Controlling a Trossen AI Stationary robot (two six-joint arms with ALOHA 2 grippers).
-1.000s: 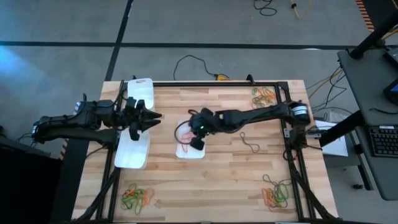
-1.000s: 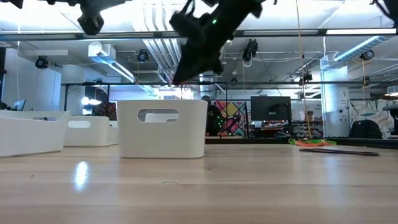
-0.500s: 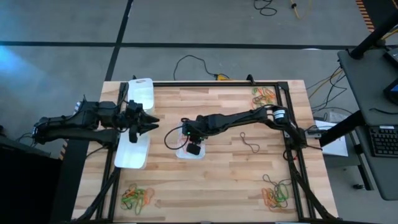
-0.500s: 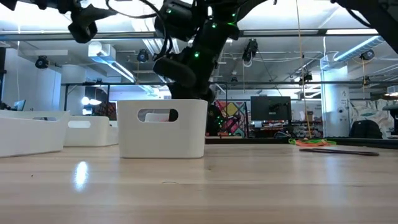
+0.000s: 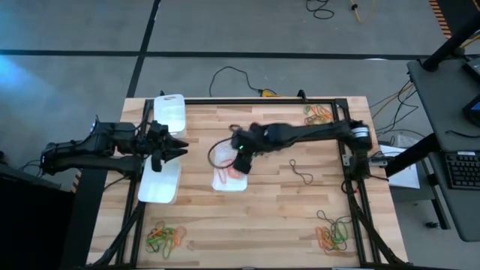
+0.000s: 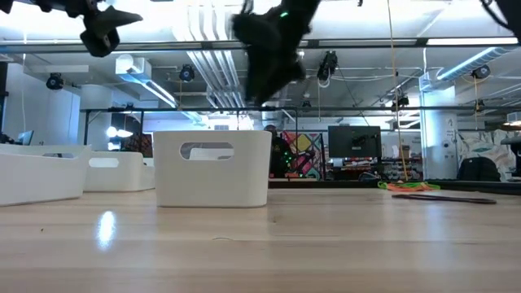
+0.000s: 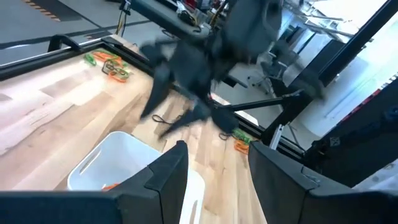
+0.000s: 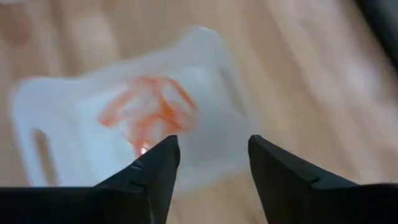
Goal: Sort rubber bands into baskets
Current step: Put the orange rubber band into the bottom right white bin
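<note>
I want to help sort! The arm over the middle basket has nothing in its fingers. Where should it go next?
Probably toward a pile, such as the loose rubber bands at its own far corner: the right gripper is open and empty above the basket, where orange bands already lie.

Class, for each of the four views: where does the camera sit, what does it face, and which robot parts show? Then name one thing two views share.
High: overhead, straight down; table, both arms.
Low: table height, facing the room; middle basket, arms above.
Left wrist: on left arm; own fingers, right arm beyond.
Right wrist: on right arm; own fingers, basket with orange bands.
Shared: high and right wrist both show those bands.
</note>
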